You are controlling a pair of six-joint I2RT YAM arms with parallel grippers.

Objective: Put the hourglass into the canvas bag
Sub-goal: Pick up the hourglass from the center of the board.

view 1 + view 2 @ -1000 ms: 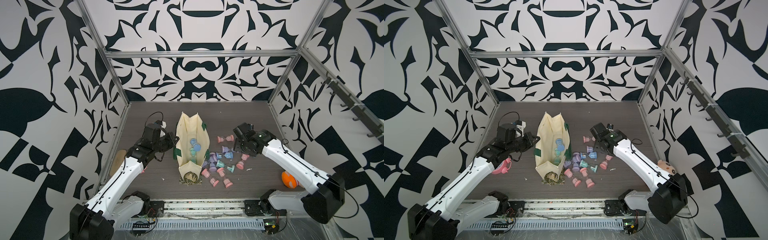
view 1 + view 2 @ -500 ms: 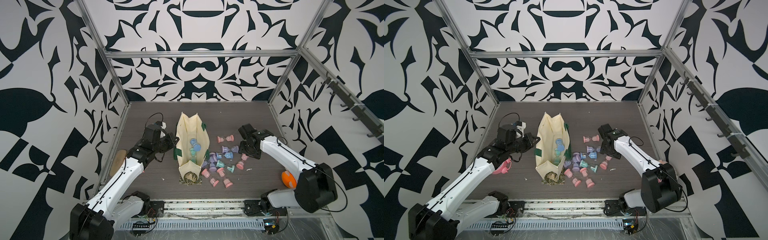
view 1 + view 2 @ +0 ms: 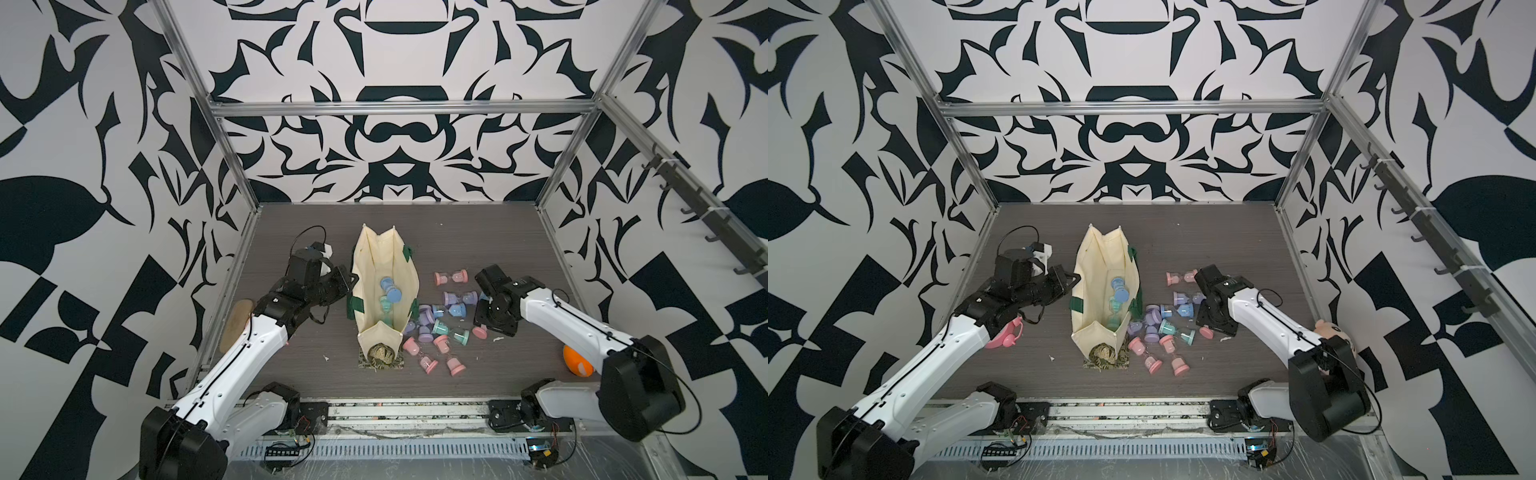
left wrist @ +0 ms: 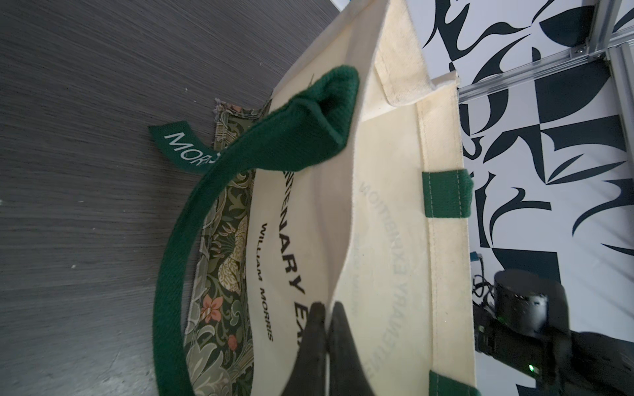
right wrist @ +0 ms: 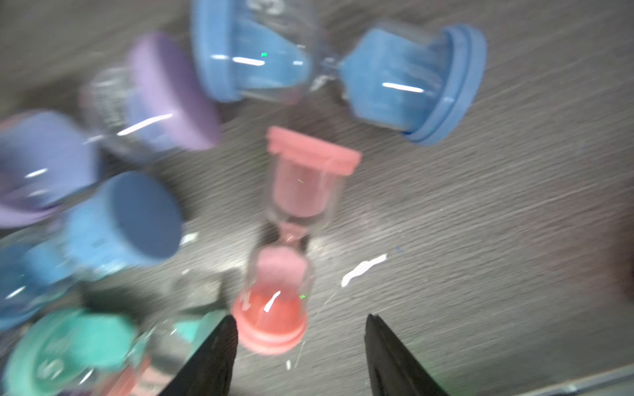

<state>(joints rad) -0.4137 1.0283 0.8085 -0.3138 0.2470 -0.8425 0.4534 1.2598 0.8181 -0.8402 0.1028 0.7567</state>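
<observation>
Currently a pink hourglass (image 5: 295, 240) is being straddled by the right gripper (image 5: 300, 319). In the right wrist view it is lying on its side on the dark surface (image 5: 480, 223), one cap being framed between the two black fingers (image 5: 212, 356). These are being held well apart with nothing clasped, and whether either is touching the cap cannot be told. A blue hourglass (image 5: 339, 68) and lilac and teal ones are being shown, blurred, just beside it.

From above, the pink hourglass is being hidden almost wholly under the gripper's body. Only a pink cap (image 3: 480, 331), seemingly its own, is being left in sight in a top view, on the side of the heap of hourglasses (image 3: 436, 328) nearest the surface's right edge.

The canvas bag (image 3: 374, 266) is being held open-mouthed at the middle of the surface, with bagged hourglasses (image 3: 390, 293) lying inside, a detail being given by both top views alone. Only in the left wrist view is the left gripper (image 4: 327, 305) being shown clamped tight on the bag's cream rim, beside a floral panel (image 4: 223, 260)
</observation>
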